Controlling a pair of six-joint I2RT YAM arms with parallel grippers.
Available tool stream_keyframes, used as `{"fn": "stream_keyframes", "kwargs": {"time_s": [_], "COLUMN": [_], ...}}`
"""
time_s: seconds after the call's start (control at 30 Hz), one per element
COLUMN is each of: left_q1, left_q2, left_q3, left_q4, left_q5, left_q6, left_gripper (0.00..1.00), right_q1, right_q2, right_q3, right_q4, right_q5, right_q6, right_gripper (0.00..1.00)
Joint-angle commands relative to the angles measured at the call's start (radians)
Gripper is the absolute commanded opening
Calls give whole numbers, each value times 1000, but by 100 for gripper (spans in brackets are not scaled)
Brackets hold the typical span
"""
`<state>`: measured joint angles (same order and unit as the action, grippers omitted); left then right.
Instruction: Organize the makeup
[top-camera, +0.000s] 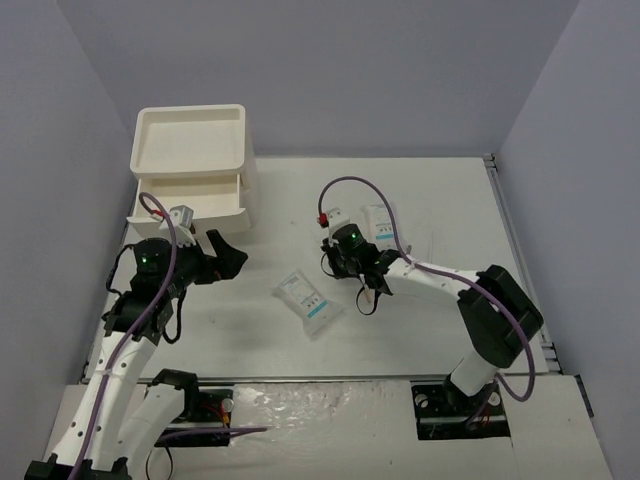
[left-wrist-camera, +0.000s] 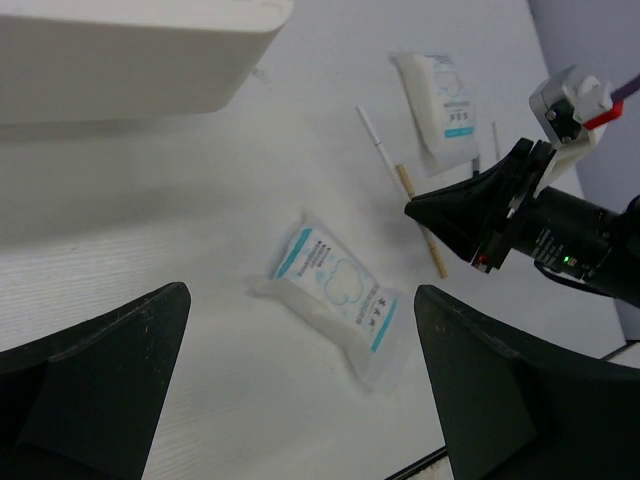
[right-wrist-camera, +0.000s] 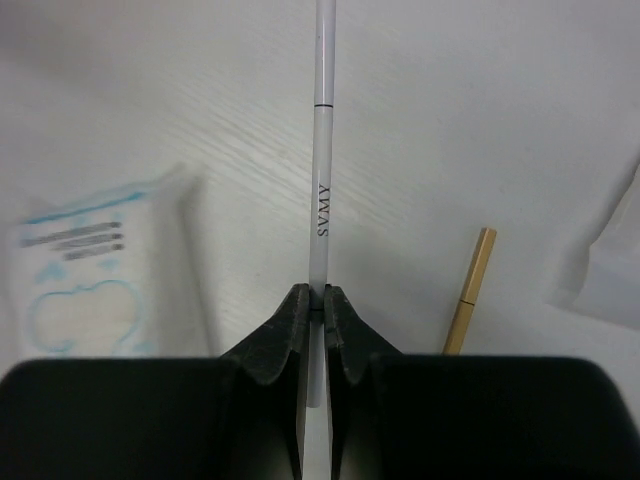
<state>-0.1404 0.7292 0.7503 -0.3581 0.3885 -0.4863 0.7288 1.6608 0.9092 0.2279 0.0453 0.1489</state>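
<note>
My right gripper (right-wrist-camera: 310, 300) is shut on a thin white pencil (right-wrist-camera: 322, 150) printed "SVMY", low over the table; it also shows in the top view (top-camera: 342, 265) and the left wrist view (left-wrist-camera: 412, 210). A thin wooden stick (right-wrist-camera: 470, 290) lies just right of it, also seen from the left wrist (left-wrist-camera: 425, 225). One white packet with blue print (top-camera: 308, 300) lies mid-table, in front of my open, empty left gripper (top-camera: 205, 262) (left-wrist-camera: 300, 400). The second packet (top-camera: 380, 222) lies behind the right gripper. Brushes and tubes are not in view.
The big white three-drawer box (top-camera: 190, 150) stands at the back left, with its top drawer (top-camera: 190, 195) pulled out just behind the left gripper. Grey walls enclose the table on three sides.
</note>
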Motion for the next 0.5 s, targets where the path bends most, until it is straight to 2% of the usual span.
{"fn": "stream_keyframes", "kwargs": {"time_s": [0.0,0.2,0.37,0.47], "left_q1": [-74,-266,-325,-352], "left_q2": [56,166,254,279], "left_q3": [110,181,221,228], "left_q4": [211,375,417,429], "left_q5": [28,-151,-212,-238], "left_q6": [-176,-205,-231,-243], "left_gripper": [93,92,92,86], "right_q1": [99,159,187,202], "right_q2": [-181,-277,-308,-317], "right_q3": [48,45,37,31], "right_q4": [115,249,301,316], "right_q5": [-13,-99,-118,-124], "right_q6": [-48,5,55,63], "right_gripper": [0,0,0,0]}}
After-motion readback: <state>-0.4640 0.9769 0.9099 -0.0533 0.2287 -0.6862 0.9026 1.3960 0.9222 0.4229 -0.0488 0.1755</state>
